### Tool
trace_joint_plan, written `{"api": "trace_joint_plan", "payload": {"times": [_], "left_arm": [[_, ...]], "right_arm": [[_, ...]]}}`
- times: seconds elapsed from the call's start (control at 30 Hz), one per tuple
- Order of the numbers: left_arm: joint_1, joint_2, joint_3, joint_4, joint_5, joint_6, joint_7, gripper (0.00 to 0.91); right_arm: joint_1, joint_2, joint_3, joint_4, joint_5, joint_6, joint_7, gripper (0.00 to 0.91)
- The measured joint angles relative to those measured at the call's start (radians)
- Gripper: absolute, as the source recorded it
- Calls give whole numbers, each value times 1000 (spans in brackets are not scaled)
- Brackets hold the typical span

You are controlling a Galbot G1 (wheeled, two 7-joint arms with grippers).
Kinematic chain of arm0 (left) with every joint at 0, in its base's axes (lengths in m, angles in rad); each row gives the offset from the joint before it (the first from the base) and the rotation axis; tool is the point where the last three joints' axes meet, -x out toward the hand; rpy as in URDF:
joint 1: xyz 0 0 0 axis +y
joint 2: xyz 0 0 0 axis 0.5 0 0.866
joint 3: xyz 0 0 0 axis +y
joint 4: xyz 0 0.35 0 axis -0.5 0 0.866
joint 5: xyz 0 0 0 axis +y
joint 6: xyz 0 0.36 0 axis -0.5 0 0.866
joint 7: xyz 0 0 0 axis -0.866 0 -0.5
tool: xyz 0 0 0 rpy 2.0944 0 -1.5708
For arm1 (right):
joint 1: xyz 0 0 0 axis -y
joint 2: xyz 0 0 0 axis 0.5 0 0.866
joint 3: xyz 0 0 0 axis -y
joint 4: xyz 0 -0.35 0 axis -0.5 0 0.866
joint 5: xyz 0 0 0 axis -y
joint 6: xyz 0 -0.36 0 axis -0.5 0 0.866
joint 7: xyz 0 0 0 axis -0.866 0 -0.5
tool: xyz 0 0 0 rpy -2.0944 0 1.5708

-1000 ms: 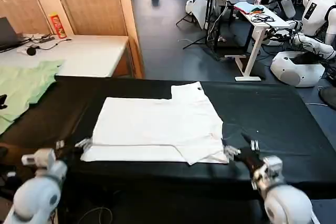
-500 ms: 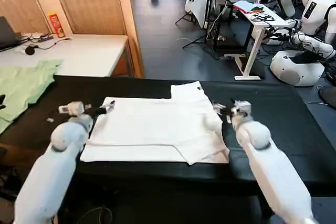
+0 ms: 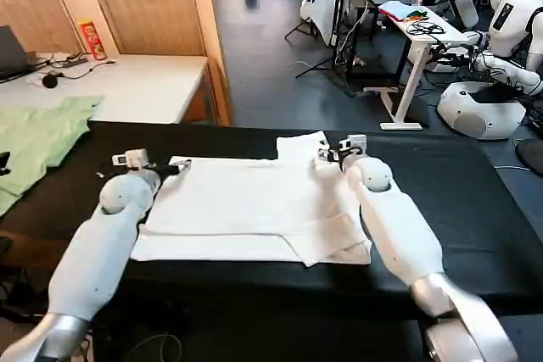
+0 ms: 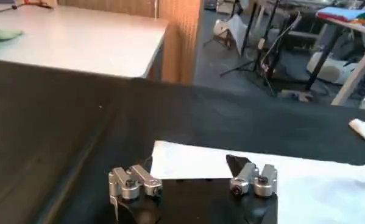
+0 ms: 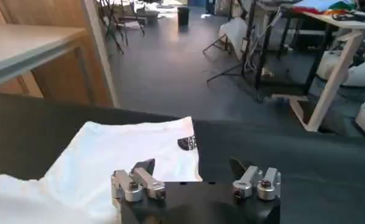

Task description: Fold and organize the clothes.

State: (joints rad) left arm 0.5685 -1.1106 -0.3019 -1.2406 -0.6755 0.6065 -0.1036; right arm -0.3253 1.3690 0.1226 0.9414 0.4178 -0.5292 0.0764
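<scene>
Your left gripper (image 3: 176,166) spread wide at the white T-shirt (image 3: 254,209) far-left corner, right gripper (image 3: 327,155) — fingers apart — above its far sleeve, black table (image 3: 458,201).

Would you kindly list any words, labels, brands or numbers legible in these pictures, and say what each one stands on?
No text can be read with certainty.
Dark mark near the edge of the white T-shirt: a small printed patch, too small to read.
Red and yellow canister on the pale side table: its label is too blurred to read.
</scene>
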Motion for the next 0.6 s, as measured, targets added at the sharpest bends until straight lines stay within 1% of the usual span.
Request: {"api": "trace_joint_plan", "payload": {"times": [0.23,0.43,0.47,0.5,0.53,0.57,0.6], "left_arm": [[-55,-27,7,91,59,-31,24,878],[-82,-39,15,156,83,-37,34,878],[-86,-39,16,165,84,-38,37,878],[-89,-39,17,174,86,-38,39,848],[-92,-38,17,181,88,-38,40,780],[-95,-38,18,188,92,-38,41,751],[-97,-38,18,194,94,-39,43,653]], "right_arm": [[40,31,26,-87,-21,0,-12,878],[53,42,33,-127,-23,-11,-21,878],[55,44,36,-131,-22,-13,-21,858],[55,46,40,-135,-22,-16,-20,780],[55,47,41,-137,-21,-19,-20,770],[55,47,42,-137,-21,-21,-20,761],[55,47,42,-137,-21,-24,-20,722]]}}
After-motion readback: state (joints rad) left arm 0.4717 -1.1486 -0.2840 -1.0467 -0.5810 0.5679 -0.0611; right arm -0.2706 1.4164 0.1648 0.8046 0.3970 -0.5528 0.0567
